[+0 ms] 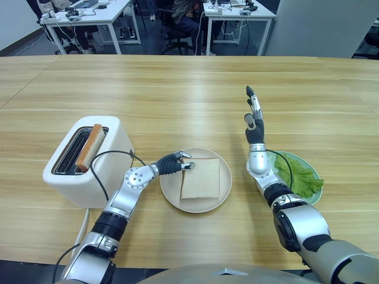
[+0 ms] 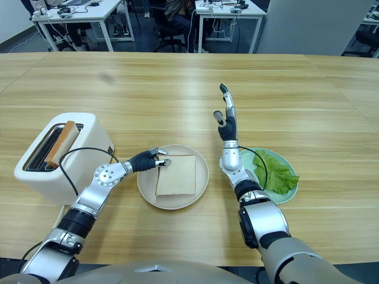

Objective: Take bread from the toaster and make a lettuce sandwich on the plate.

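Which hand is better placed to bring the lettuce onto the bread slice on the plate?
Right. The right hand is open and empty, raised just beside the lettuce; the left hand sits at the bread slice, farther away.

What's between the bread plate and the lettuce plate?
The robot's right hand and wrist, raised open above bare table; both eye views show it.

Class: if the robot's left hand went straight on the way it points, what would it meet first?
Most likely the bread slice on the plate: the left hand sits right at its corner.
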You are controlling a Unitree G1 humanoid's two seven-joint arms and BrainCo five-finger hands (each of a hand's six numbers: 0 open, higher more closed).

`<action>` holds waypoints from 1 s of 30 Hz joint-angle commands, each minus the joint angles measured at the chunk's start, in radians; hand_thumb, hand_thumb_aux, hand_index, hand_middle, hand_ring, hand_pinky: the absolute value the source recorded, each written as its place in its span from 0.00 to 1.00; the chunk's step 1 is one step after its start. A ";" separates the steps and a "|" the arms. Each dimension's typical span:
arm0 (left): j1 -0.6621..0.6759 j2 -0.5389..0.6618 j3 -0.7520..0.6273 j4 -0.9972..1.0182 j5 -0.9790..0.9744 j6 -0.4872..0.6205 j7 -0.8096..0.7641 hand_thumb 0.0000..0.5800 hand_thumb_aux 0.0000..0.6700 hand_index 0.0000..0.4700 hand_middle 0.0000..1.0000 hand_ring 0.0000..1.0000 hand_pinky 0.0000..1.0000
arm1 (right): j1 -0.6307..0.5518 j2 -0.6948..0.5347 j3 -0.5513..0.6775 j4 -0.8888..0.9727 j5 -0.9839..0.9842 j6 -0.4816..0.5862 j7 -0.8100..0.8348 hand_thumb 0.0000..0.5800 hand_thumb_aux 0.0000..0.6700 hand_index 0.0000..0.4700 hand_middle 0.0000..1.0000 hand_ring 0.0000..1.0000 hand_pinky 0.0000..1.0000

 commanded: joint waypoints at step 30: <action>-0.070 0.287 -0.003 -0.221 0.651 -0.029 0.361 0.00 0.00 0.00 1.00 1.00 1.00 | 0.007 0.001 0.011 -0.002 -0.002 -0.033 0.049 0.00 0.00 0.00 0.00 0.00 0.00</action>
